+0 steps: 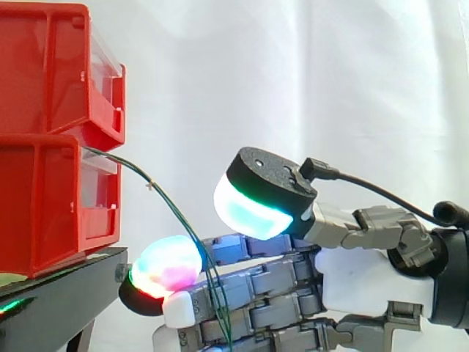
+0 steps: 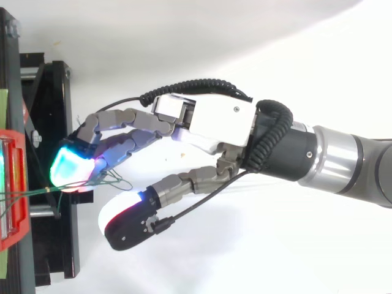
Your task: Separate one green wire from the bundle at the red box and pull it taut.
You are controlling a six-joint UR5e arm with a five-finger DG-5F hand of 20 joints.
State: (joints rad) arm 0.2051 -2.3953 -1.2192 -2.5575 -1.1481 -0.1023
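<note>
As the green wires (image 1: 168, 204) droop from the lower red bin (image 1: 37, 213), they hang between straight fingers (image 1: 256, 282) and parted thumb of the hand (image 2: 208, 119); nothing gripped.

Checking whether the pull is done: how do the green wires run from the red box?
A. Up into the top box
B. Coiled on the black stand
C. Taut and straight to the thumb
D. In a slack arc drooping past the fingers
D: in the side view the wires leave the lower red box and curve downward across the robot hand's fingers, with no tension in them.
</note>
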